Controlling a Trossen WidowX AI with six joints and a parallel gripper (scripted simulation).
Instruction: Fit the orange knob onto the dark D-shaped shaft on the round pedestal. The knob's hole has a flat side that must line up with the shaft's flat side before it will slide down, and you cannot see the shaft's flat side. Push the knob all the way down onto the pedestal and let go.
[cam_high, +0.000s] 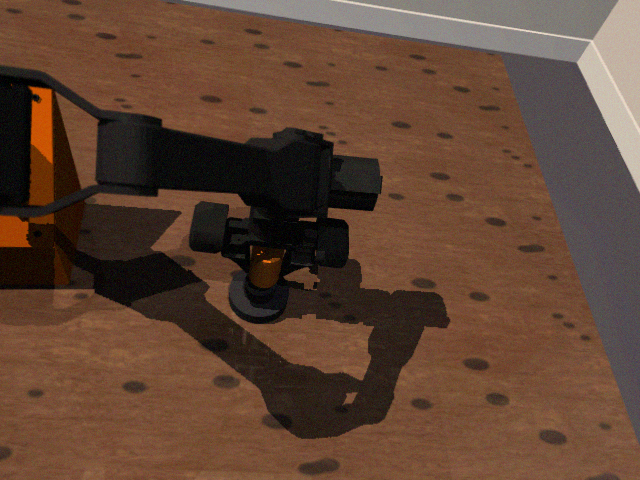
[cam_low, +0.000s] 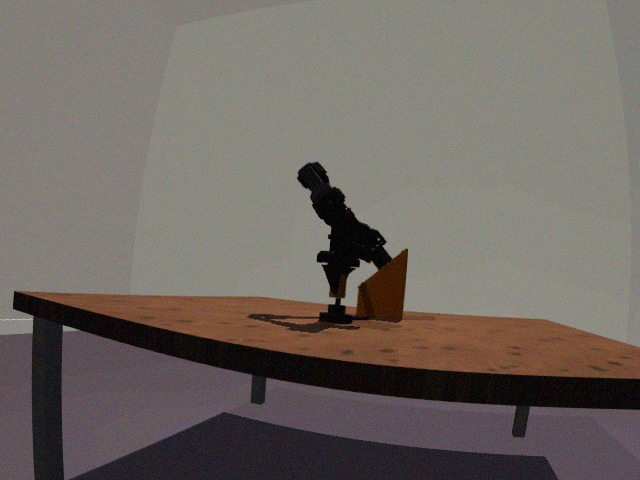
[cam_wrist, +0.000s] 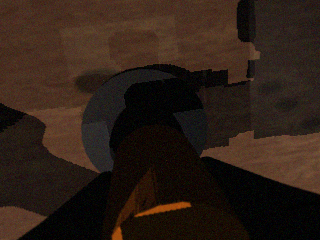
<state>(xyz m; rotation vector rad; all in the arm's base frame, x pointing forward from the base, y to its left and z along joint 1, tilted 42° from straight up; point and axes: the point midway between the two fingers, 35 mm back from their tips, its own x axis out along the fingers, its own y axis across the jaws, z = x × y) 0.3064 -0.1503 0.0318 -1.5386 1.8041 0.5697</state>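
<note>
The orange knob (cam_high: 265, 272) (cam_low: 342, 285) (cam_wrist: 155, 150) is upright between the fingers of my gripper (cam_high: 266, 266) (cam_low: 337, 291) (cam_wrist: 157, 173), which is shut on it. The knob is above the round dark pedestal (cam_high: 257, 314) (cam_low: 336, 317) (cam_wrist: 94, 145). In the exterior view a short length of the dark shaft (cam_low: 338, 301) shows between the knob's lower end and the pedestal, so the knob is not down on the pedestal. The knob looks in line with the shaft. The shaft's top, its flat side and the knob's hole are hidden.
The arm's orange base mount (cam_high: 64, 227) (cam_low: 385, 294) stands close beside the pedestal, at the left in the top view. The arm's dark shadow falls across the speckled wooden table top (cam_high: 170, 444) (cam_low: 444, 356) around the pedestal.
</note>
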